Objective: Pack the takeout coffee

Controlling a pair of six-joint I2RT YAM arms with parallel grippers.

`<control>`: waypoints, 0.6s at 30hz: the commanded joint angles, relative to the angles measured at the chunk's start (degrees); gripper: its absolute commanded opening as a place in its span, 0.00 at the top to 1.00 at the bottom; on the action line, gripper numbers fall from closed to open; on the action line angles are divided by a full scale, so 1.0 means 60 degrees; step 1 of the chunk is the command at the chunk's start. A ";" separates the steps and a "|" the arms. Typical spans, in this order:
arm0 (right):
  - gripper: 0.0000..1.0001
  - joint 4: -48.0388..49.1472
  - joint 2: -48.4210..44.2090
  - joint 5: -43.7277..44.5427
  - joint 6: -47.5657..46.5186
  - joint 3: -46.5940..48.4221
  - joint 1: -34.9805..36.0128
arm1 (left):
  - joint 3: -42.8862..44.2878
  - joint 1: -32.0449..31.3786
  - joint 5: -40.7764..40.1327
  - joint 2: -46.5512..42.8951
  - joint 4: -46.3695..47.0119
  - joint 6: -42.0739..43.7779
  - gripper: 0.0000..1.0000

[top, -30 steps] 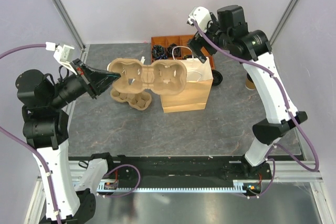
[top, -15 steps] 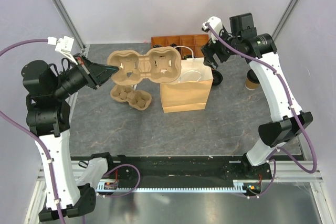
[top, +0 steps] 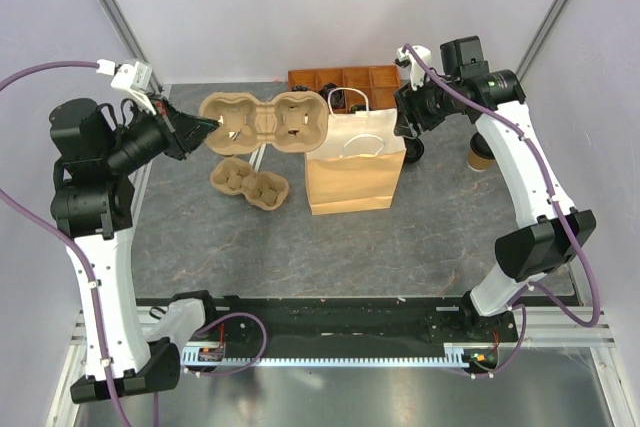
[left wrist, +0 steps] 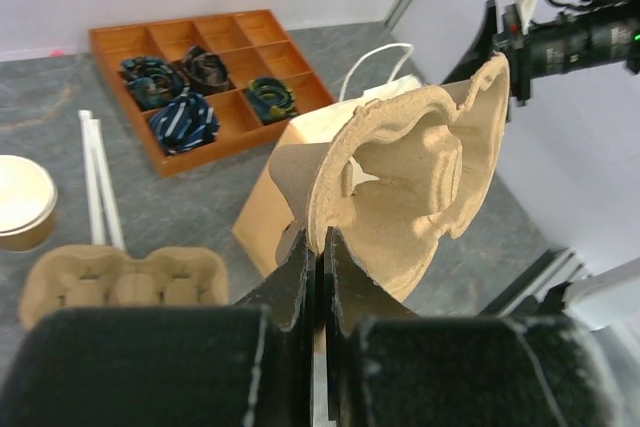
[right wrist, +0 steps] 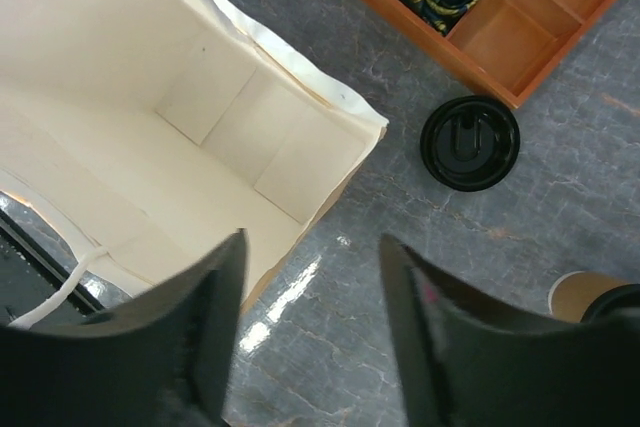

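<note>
Grey table (top: 420, 237) — paper bag (top: 355, 172), 1 pulp carrier (top: 249, 184), wooden tray (top: 345, 77), loose black lid (right wrist: 469, 143), takeout coffee (top: 479, 158)

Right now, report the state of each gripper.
Left gripper: shut on the moulded tan pulp cup carrier.
Right gripper: open, holding nothing.

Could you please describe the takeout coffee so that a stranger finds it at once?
Find the standing brown paper bag. Right of it, beyond a loose black lid, stands the takeout coffee: a brown cup wearing its black lid, unlike the lidless cup.
</note>
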 commanded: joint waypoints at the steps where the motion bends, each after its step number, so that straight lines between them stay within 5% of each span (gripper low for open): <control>1: 0.46 -0.0152 0.0089 -0.0300 0.0488 -0.0195 -0.0026 | 0.0680 0.0039 -0.0441 0.0234 -0.0699 0.1555 0.98; 11: 1.00 -0.0503 0.0646 -0.0110 0.0255 0.0784 -0.0040 | 0.2217 0.0024 -0.0356 0.1113 -0.2239 0.3896 0.97; 18: 1.00 -0.0957 0.0470 -0.0607 -0.1750 0.1577 -0.0041 | 0.4104 -0.0151 0.0115 0.2065 -0.3514 0.5861 0.95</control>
